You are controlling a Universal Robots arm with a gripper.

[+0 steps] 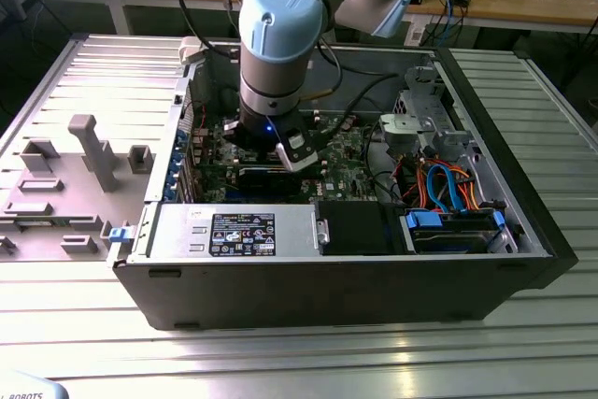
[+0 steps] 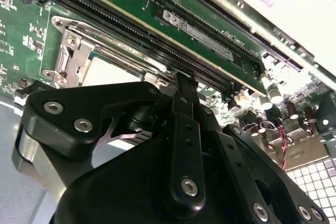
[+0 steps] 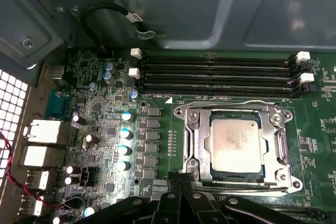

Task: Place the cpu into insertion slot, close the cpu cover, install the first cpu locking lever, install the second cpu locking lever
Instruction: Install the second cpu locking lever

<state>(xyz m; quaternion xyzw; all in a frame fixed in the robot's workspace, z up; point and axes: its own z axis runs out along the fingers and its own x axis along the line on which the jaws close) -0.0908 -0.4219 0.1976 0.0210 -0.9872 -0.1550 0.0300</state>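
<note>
Here, in the exterior view, the end effector (image 1: 297,158) hangs inside the open case (image 1: 486,259) over the motherboard. In the first wrist view the cpu (image 3: 234,147) lies in the slot (image 3: 187,115) with the cover (image 3: 281,145) closed around it, the end effector's fingers (image 3: 173,179) pressed together, holding nothing, at the cover's 7 o'clock edge. In the second wrist view the fingers (image 2: 185,90) meet just beside the cover (image 2: 71,59).

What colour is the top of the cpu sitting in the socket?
Silver-grey metal, with slightly mottled smudges. The cpu shows best in the first wrist view, framed by the cpu cover.
</note>
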